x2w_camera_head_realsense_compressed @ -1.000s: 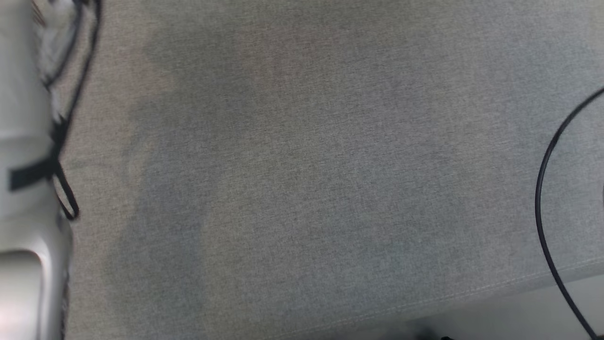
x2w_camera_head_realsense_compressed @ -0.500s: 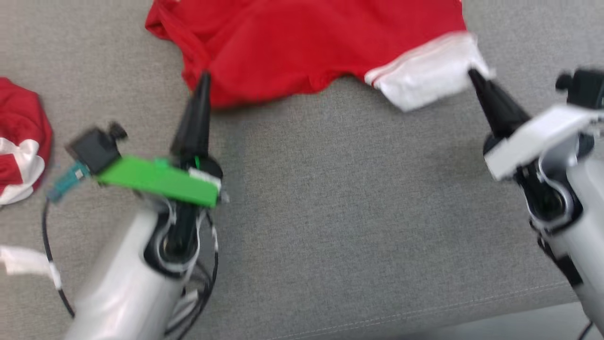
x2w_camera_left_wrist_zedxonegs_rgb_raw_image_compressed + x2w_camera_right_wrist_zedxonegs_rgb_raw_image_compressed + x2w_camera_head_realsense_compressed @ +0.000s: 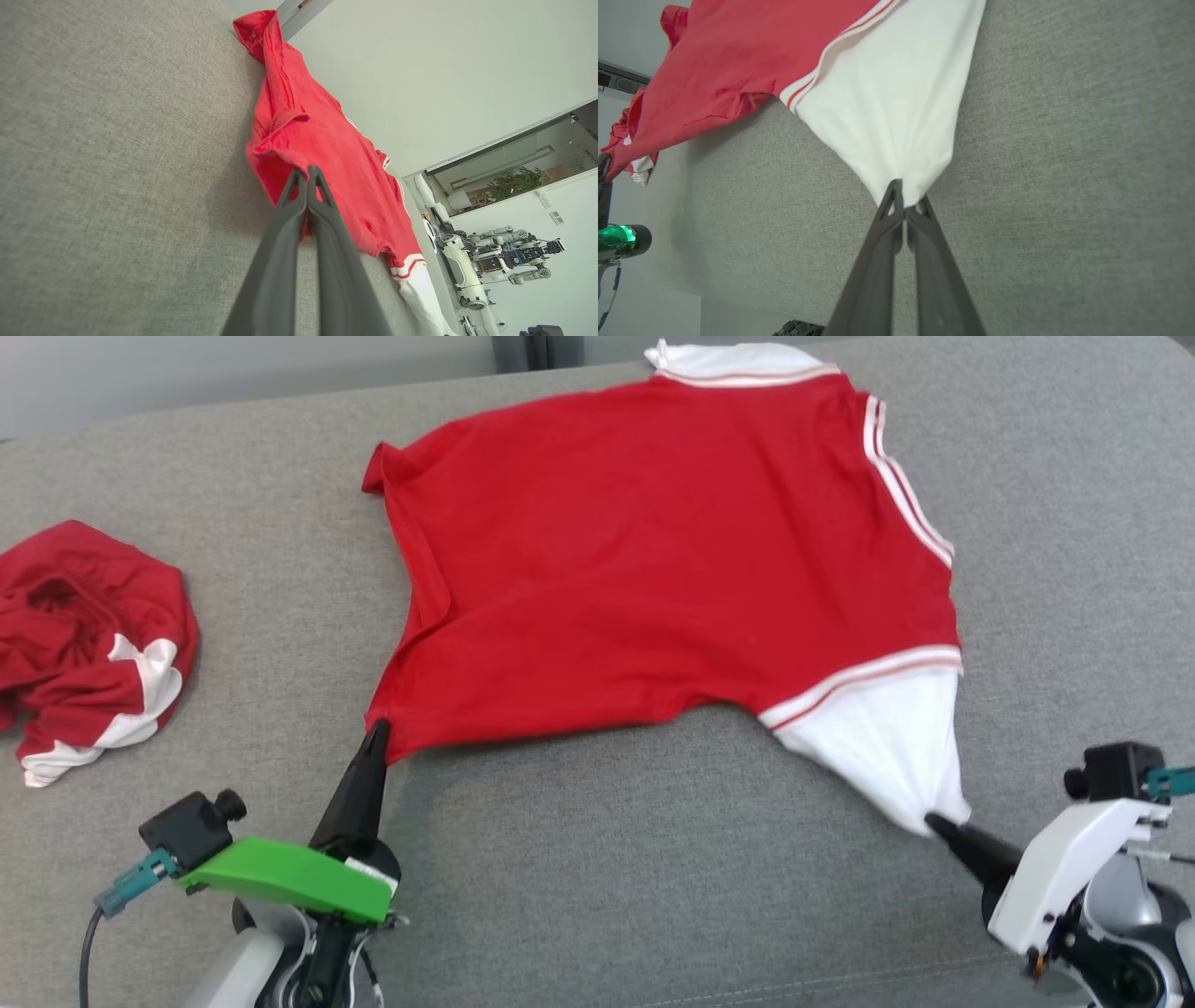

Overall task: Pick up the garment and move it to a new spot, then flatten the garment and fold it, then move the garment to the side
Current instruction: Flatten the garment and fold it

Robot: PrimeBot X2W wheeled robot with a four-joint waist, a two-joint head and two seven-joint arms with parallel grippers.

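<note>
Gripping the shirt at its two near points: left tool pinched shut on a red corner, right tool pinched shut on the tip of a white sleeve. Spread mostly flat on the grey cushion, reaching its far edge, with a long crease down the left side not yet smoothed. Probably mid-flattening, judging by the taut pull at both corners. Risks from here: pulling unevenly and skewing the cloth, given a sleeve drawn to a narrow point while the red edge sags between the grips; tugging too hard and slipping off that thin pinch of white fabric; dragging too far toward the near seam and spilling cloth over the front. Also worth minding is the second red heap at the left, well apart now but in the path of any sideways move.
</note>
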